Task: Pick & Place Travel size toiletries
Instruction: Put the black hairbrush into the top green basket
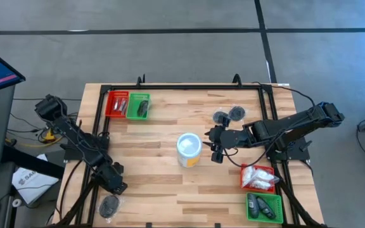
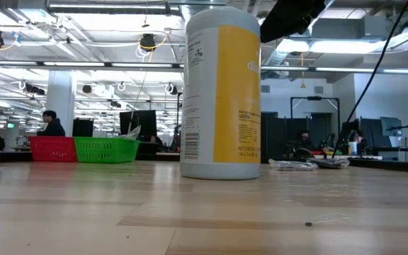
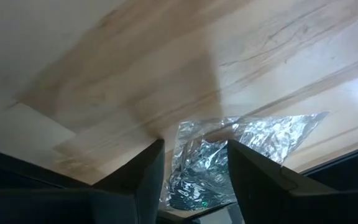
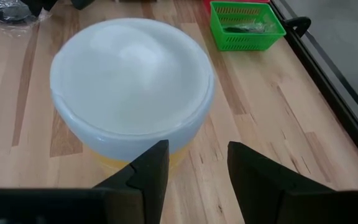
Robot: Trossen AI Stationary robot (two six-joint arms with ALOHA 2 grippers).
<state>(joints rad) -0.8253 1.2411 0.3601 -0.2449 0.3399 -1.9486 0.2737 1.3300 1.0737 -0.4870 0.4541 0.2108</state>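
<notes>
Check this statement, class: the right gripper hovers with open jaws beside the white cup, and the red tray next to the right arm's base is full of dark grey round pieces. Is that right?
Wrong on the contents. The high view shows the red tray beside the right arm's base holding white sachets, not dark round pieces. The rest stands: the right gripper hovers beside the white cup, jaws open.

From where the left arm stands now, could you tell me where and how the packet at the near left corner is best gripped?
Judging from the pictures, take the dark round packet from straight above, at its crinkly wrapper edge. It lies flat on the table, so only the loose, raised film offers something to pinch. The left gripper hangs open beside it, fingers astride the wrapper.
</notes>
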